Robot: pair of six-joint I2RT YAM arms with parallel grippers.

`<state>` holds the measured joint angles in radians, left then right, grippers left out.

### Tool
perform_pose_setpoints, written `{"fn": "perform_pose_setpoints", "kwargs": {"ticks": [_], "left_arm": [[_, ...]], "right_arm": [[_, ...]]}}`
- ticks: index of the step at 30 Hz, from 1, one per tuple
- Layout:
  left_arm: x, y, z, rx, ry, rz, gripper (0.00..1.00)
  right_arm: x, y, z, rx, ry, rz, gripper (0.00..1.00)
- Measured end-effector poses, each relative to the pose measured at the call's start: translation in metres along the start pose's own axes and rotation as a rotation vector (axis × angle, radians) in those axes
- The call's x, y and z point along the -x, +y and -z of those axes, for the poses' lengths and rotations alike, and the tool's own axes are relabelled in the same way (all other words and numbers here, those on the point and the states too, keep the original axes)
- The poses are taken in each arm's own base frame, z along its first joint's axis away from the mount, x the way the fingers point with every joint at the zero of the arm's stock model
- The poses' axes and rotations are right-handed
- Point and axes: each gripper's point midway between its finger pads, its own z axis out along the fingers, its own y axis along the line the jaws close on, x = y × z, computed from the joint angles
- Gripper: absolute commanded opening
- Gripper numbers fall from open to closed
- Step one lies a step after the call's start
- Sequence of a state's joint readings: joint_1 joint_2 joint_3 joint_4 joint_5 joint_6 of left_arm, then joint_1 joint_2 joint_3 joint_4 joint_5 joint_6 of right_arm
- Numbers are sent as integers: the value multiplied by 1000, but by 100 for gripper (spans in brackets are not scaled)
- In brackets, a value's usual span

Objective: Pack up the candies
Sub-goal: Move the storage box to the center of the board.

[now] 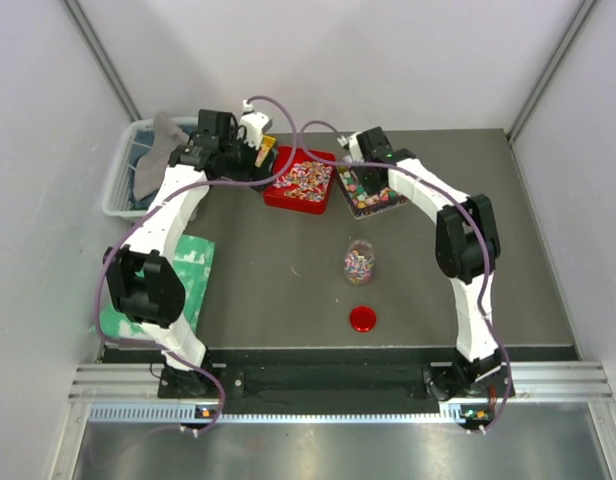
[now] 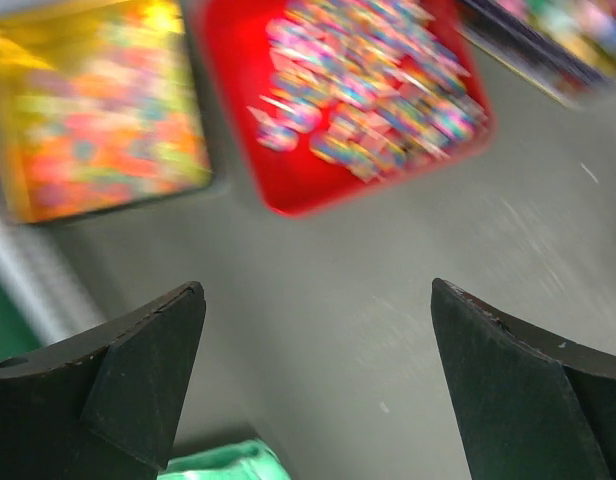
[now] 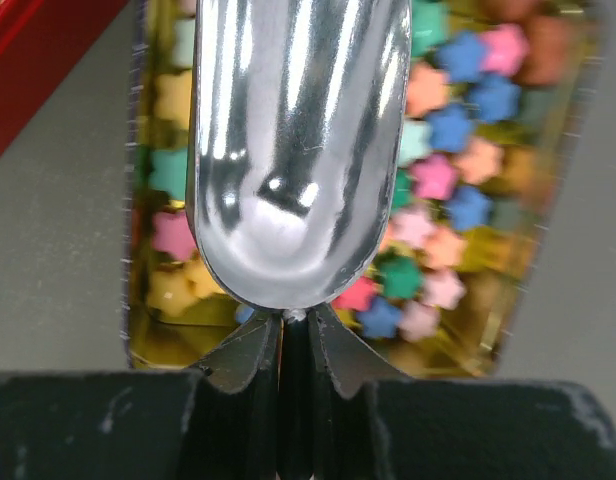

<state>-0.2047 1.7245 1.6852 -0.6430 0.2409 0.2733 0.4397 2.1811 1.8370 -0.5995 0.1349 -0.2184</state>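
Right hand [image 3: 293, 345] clenched on metal scoop [image 3: 293, 150], left hand [image 2: 316, 290] spread wide, grey table [image 1: 278, 270], white walls [image 1: 338, 60]

No legible text, label, brand or number in any view, candies [image 2: 373, 90] in red tray [image 2: 238, 120] patterned but too blurred to read, metal scoop [image 3: 293, 150] showing reflections only

The overhead light is even and fairly bright, and my arms cast only faint, soft shadows on the grey desk [image 1: 288, 270]. My left wrist view is smeared by motion blur. The red tray [image 2: 288, 190] and its candies [image 2: 368, 90] at the far edge are streaked, and only my left claw [image 2: 318, 330], spread wide, looks crisp. On the right, the scoop [image 3: 293, 150] flares with white glare, and the candies behind it are soft.
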Motion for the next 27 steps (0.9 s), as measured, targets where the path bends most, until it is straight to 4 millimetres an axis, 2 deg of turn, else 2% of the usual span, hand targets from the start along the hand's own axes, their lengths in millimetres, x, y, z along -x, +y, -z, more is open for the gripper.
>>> {"fn": "perform_pose_setpoints", "kwargs": {"ticks": [4, 8, 11, 14, 17, 19, 23, 27], "left_arm": [[-28, -34, 9, -180, 68, -57, 99], [-59, -62, 16, -315, 137, -121, 98], [-86, -80, 12, -378, 201, -164, 96], [-112, -102, 3, -417, 271, -211, 98], [-133, -119, -16, -439, 340, -251, 99], [-143, -124, -33, -438, 367, -268, 99], [-161, -114, -78, -404, 427, -268, 99], [-161, -103, -112, -365, 434, -274, 99]], "right_arm": [[9, -34, 21, -60, -39, -60, 0], [3, -75, 38, -122, -54, -127, 0], [-6, -98, 46, -156, -49, -169, 0], [-7, -108, 51, -169, -54, -190, 0], [-2, -108, 64, -162, -75, -188, 0], [3, -109, 75, -158, -94, -184, 0], [13, -112, 104, -153, -141, -170, 0], [20, -120, 136, -159, -199, -171, 0]]}}
